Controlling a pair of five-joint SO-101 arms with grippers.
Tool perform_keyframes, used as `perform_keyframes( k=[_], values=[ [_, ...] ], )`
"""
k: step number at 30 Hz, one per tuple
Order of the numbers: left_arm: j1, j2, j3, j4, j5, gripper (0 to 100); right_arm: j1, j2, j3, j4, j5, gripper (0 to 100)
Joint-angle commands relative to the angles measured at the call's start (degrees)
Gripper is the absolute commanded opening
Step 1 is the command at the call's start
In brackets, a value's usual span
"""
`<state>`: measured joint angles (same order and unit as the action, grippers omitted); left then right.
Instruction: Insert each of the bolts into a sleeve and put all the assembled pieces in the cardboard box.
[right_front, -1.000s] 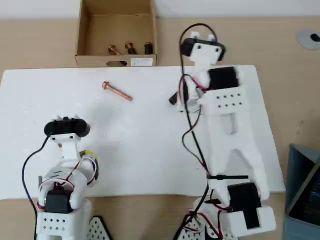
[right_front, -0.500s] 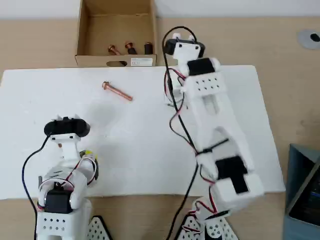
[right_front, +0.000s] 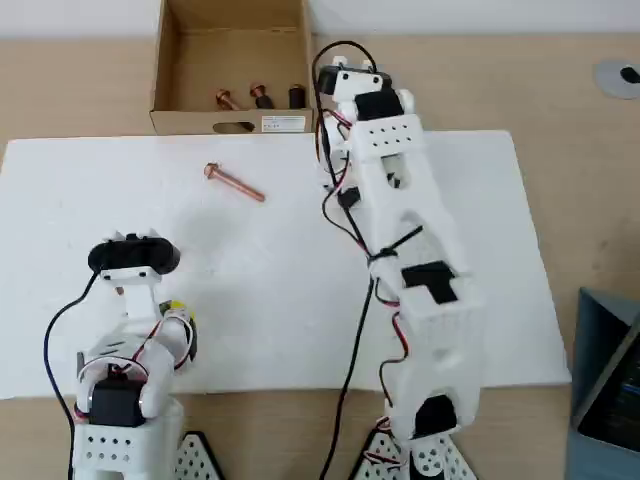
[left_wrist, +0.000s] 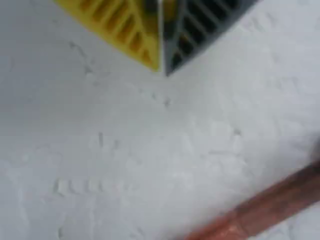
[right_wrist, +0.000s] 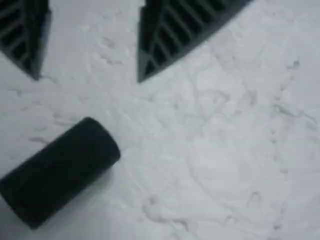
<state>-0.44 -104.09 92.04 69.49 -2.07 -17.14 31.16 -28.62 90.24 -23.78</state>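
While right fingers (right_wrist: 175, 30) gape, the sleeve (right_wrist: 57, 170) lies just beyond

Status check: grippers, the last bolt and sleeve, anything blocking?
Left gripper shut, empty; copper bolt loose on white foam mat. Right gripper open, black cylindrical sleeve near its fingertips, ungripped. Three assembled pieces in cardboard box. No obstruction seen.

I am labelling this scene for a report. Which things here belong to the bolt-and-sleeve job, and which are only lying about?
Job in hand: loose copper bolt on the white mat; black sleeve lying on the mat; cardboard box; three assembled pieces inside it.
Lying about: grey disc on the bare table; dark grey object at the right edge.
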Motion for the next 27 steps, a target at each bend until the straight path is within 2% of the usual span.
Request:
perform_keyframes(
  k=[1, 12, 19, 27],
  values=[
    [0.44, -0.31, -0.35, 0.18, -0.09, 0, -0.22, 2.95, -6.81, 1.32, -0.26, 15.0],
    [0.44, -0.31, -0.35, 0.18, -0.09, 0, 0.92, 12.26, -18.33, 4.92, -0.44, 15.0],
    [0.44, -0.31, -0.35, 0.18, -0.09, 0, 1.01, 13.32, -19.03, 6.24, -0.44, 28.2],
    [0.44, -0.31, -0.35, 0.18, -0.09, 0, 1.10, 13.49, -19.03, 6.07, -0.44, 28.2]
  ],
)
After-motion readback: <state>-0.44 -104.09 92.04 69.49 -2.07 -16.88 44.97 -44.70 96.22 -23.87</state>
